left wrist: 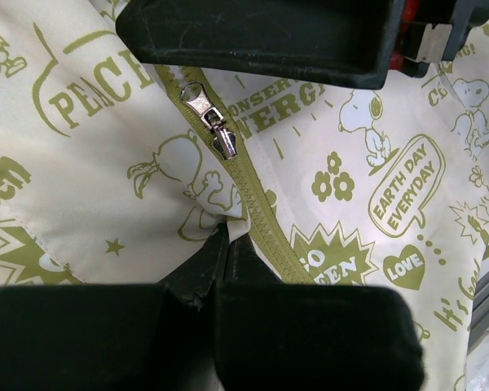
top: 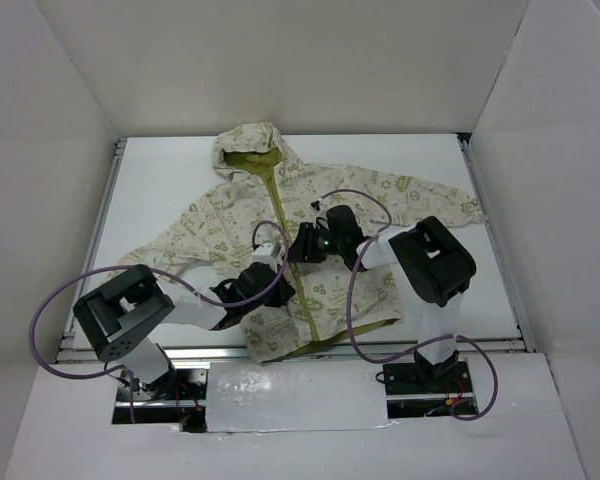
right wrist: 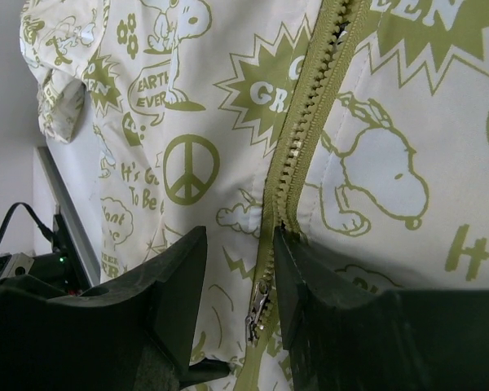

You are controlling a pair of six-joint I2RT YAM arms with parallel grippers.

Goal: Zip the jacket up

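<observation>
Under right gripper (right wrist: 239, 273), jacket (right wrist: 187, 98) lies, zipper pull (right wrist: 259, 314) between jaws.

Left end effector (left wrist: 228, 238) pinched closed, it seems; right end effector (right wrist: 240, 248) parted; both arms low

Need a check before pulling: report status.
Left hand shut on cream doodle-print hooded jacket by olive zipper. Right hand open astride silver zipper pull. Nothing blocking.

jacket (top: 225, 215) cream with olive print, flat, front up, hood far, sleeves spread; zipper (left wrist: 259, 208) closed below silver slider (left wrist: 212, 122).
</observation>
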